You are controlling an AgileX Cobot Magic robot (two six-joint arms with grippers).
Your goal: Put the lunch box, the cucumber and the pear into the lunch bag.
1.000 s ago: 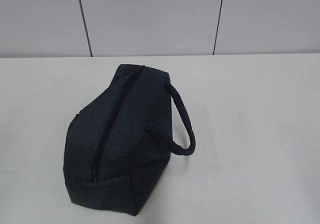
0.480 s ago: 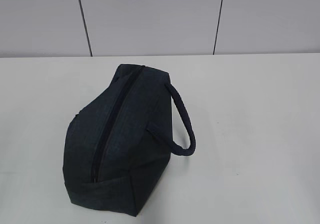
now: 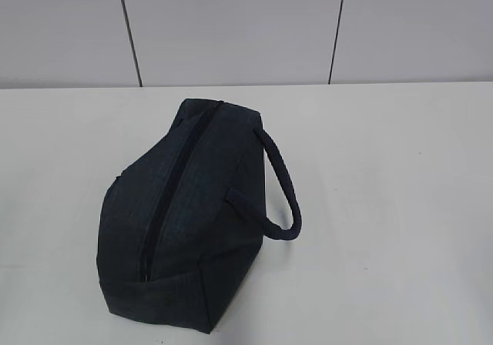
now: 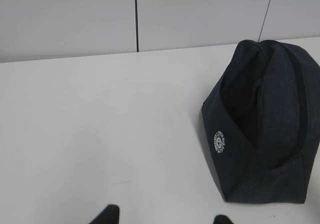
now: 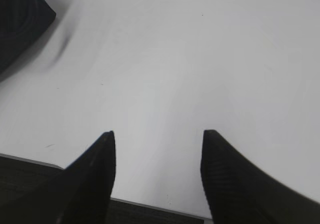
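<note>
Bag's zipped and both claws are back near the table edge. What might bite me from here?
1. The dark navy fabric lunch bag looks zipped; no lunch box, cucumber or pear shows, so packing can't be confirmed.
2. Its rolled loop handle sticks out sideways and might snag the open right claw.

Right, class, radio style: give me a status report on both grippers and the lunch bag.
Left gripper open, empty. Right gripper open, empty, over bare table. Lunch bag zipped shut, nobody touching it. Nothing in the way.
</note>
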